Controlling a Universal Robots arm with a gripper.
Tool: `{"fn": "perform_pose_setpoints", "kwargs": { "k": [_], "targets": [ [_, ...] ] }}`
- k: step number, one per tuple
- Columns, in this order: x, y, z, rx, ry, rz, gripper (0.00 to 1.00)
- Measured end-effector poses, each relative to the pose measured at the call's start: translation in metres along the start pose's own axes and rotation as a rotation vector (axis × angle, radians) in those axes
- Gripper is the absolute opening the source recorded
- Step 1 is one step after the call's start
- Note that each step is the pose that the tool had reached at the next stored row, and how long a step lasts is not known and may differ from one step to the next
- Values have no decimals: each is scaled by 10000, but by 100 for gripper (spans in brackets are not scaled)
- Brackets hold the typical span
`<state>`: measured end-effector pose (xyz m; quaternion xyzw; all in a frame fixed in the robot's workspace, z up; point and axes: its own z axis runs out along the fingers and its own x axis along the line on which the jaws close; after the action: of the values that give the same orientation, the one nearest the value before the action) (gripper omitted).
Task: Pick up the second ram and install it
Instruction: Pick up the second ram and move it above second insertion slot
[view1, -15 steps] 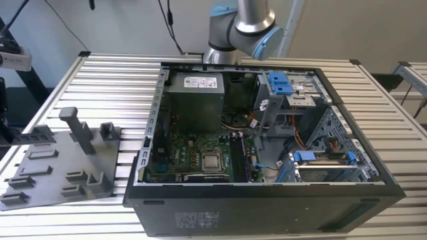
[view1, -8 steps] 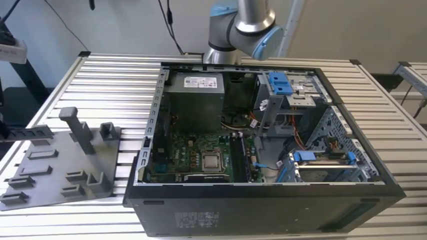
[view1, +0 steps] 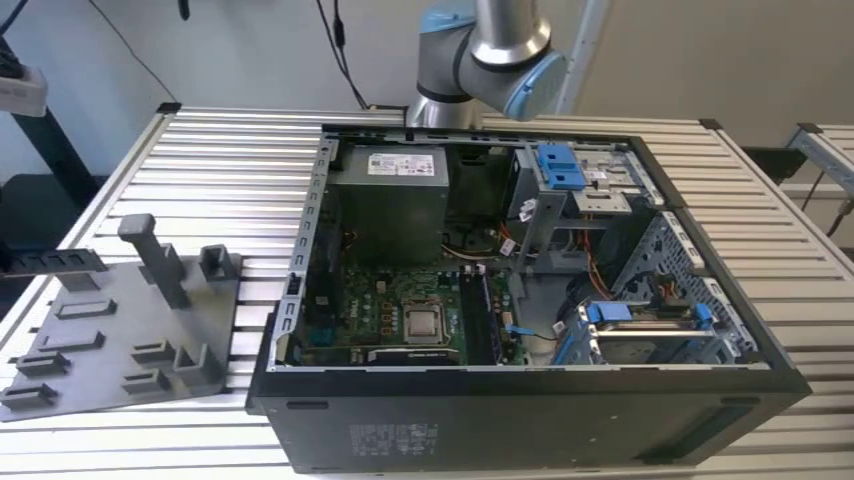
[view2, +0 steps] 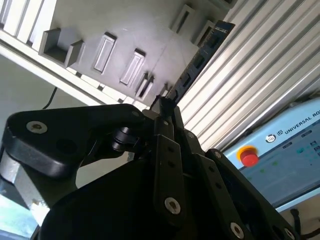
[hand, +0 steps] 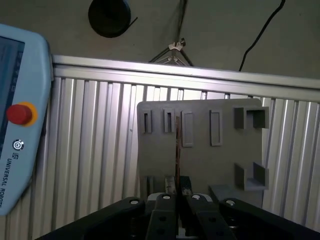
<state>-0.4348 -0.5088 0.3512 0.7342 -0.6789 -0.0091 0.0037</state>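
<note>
In both wrist views my gripper (view2: 165, 107) (hand: 177, 194) is shut on the second ram (view2: 200, 55), a thin dark board with a blue-green tint that sticks out from between the fingertips. In the first wrist view the ram (hand: 177, 150) is edge-on, a slim line over the grey holder plate (hand: 210, 165). The plate's slotted holders (view2: 105, 50) lie just beyond the ram. The exterior view has the open computer case (view1: 287, 330) with its green motherboard (view1: 387, 320) in the middle of the table.
The grey holder plate (view1: 94, 385) with an upright post (view1: 158, 262) lies at the exterior view's left of the case. A teach pendant with a red button (hand: 19, 114) rests on the ribbed metal table (hand: 95, 150). Blue drive-bay clips (view1: 561, 165) sit inside the case. The arm's base (view1: 481, 50) stands behind the case.
</note>
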Motion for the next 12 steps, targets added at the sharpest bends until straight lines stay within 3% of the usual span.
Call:
{"fn": "perform_pose_setpoints", "kwargs": {
  "k": [12],
  "targets": [
    [0, 1, -1, 16, 2, 0, 14]
  ]
}}
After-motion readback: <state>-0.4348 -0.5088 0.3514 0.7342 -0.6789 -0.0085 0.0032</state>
